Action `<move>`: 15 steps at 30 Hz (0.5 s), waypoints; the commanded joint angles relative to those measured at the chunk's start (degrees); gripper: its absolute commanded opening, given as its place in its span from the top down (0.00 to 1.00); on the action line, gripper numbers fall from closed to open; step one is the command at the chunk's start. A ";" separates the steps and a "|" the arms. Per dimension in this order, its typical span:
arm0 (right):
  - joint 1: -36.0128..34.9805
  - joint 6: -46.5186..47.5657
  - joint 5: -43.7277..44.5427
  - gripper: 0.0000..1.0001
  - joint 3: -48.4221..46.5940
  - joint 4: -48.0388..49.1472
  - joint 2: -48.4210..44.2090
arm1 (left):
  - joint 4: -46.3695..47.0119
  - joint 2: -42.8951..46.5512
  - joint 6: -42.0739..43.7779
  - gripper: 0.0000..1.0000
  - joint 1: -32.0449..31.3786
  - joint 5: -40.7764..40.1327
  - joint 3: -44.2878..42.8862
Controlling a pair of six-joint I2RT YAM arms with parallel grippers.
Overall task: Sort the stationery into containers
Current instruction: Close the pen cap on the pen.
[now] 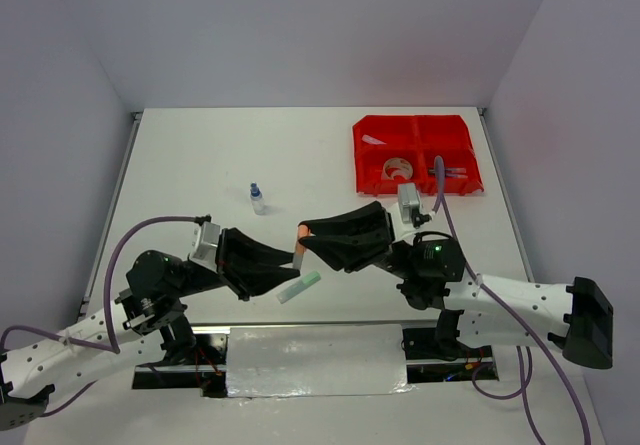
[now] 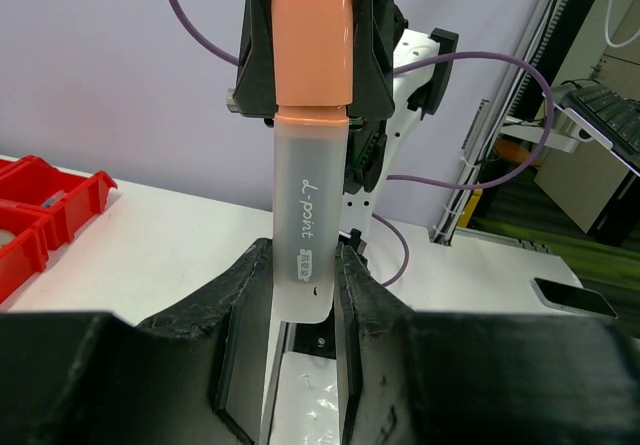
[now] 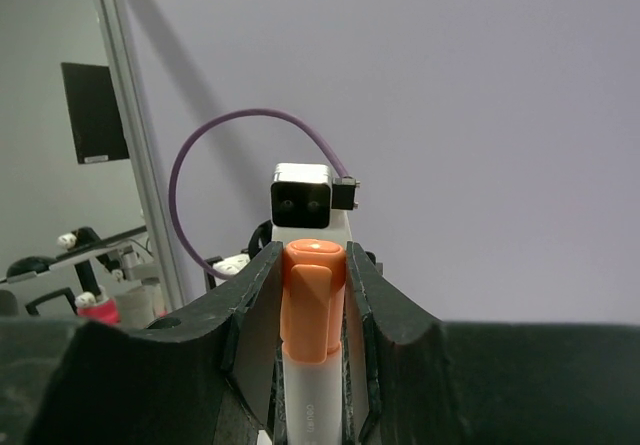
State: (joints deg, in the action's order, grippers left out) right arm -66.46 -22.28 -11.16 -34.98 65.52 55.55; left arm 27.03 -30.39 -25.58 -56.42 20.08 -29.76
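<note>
An orange-capped highlighter (image 1: 299,246) with a white body hangs upright above the table between both grippers. My right gripper (image 1: 304,232) is shut on its orange cap (image 3: 312,300). My left gripper (image 1: 294,266) is closed on the lower end of the white body (image 2: 304,235), with both fingers touching it. A green highlighter (image 1: 299,287) lies on the table just below them. A small blue-capped clear bottle (image 1: 257,198) stands to the left. The red bins (image 1: 372,170) sit at the far right and hold a tape roll (image 1: 398,168) and dark pens (image 1: 452,172).
In the left wrist view the red bins (image 2: 45,210) show at the left edge. A silver-covered plate (image 1: 315,360) lies at the near edge between the arm bases. Purple cables loop off both wrists. Walls close the table at the back and on both sides.
</note>
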 commanded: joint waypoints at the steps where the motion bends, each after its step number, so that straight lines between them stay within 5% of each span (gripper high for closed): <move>1: -1.13 3.03 -4.31 0.80 1.06 3.04 -1.32 | 6.02 0.42 1.15 1.00 0.09 -1.18 -2.32; 6: -1.13 3.39 -9.22 0.80 -1.13 0.49 -1.41 | 6.37 0.33 0.89 1.00 0.09 0.40 -2.85; 15: -1.13 2.25 -11.70 0.59 -2.20 0.13 0.00 | 7.08 0.77 0.97 1.00 0.09 1.90 -3.11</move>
State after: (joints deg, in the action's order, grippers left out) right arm -66.57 -19.29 -18.46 -35.94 65.12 55.31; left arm 28.40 -30.37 -25.63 -56.58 23.99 -29.78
